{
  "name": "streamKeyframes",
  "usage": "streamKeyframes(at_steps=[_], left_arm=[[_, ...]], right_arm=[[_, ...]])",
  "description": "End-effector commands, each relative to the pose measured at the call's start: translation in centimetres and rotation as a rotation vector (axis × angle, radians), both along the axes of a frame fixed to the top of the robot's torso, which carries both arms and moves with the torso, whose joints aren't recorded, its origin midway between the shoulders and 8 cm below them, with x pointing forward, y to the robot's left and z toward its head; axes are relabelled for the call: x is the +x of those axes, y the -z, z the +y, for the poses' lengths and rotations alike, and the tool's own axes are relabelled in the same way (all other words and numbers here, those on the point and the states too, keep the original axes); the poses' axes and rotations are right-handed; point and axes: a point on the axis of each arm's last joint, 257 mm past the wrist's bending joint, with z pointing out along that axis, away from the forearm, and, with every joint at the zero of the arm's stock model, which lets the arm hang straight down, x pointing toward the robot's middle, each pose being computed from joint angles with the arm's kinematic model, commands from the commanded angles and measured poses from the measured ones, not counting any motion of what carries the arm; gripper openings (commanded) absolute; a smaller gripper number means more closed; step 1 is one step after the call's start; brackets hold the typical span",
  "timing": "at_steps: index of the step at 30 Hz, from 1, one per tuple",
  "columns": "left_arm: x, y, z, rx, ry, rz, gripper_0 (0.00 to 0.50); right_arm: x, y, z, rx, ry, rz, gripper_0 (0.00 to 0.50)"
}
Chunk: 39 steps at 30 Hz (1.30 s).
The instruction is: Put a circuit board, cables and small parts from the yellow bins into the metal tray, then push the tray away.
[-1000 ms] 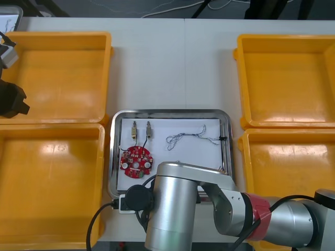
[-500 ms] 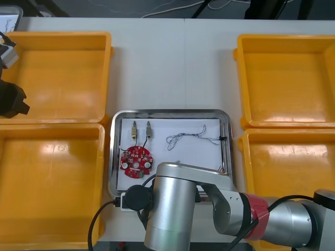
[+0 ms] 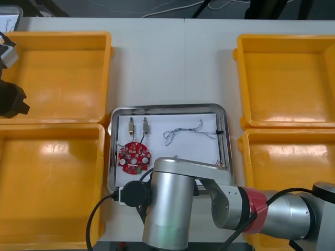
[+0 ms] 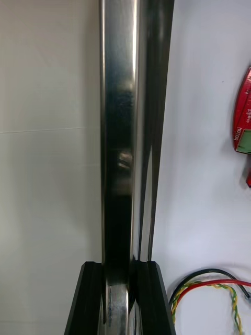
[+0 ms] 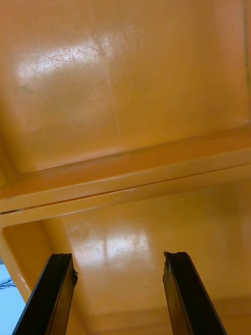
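The metal tray (image 3: 167, 107) lies between the bins, white inside. It holds a round red circuit board (image 3: 133, 158), two small metal parts (image 3: 137, 124) and a twisted blue and white cable (image 3: 183, 133). My right arm (image 3: 172, 209) covers the tray's near edge. In the right wrist view my right gripper (image 4: 121, 301) is shut on the tray's shiny rim (image 4: 120, 131). Beside the fingers lie a red and yellow cable (image 4: 209, 293) and the board's edge (image 4: 243, 120). My left gripper (image 5: 120, 293) hangs open over the left bins, at the far left (image 3: 11, 99).
Two yellow bins stand on the left (image 3: 57, 73) (image 3: 52, 183) and two on the right (image 3: 285, 78) (image 3: 288, 172), all bare inside. Bare table (image 3: 172, 63) stretches beyond the tray between the far bins.
The right gripper's fingers have closed on the tray's near rim. The tray and its contents have slid a little away from me. The left arm has stayed still.
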Motion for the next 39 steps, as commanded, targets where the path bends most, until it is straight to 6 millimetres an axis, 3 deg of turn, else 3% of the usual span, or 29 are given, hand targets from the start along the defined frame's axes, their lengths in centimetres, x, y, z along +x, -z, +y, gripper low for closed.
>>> streamKeyframes(at_steps=[1, 22, 39], left_arm=[[-0.4, -1.1, 0.8, 0.046, 0.043, -0.022, 0.5], [-0.4, -1.1, 0.8, 0.046, 0.043, -0.022, 0.5], [-0.4, -1.1, 0.8, 0.046, 0.043, -0.022, 0.5]], right_arm=[[1.9, -2.2, 0.6, 0.007, -0.014, -0.068, 0.0], [7.1, -5.4, -1.1, 0.014, 0.052, -0.111, 0.0], [13.4, -7.1, 1.1, 0.069, 0.064, -0.197, 0.0]])
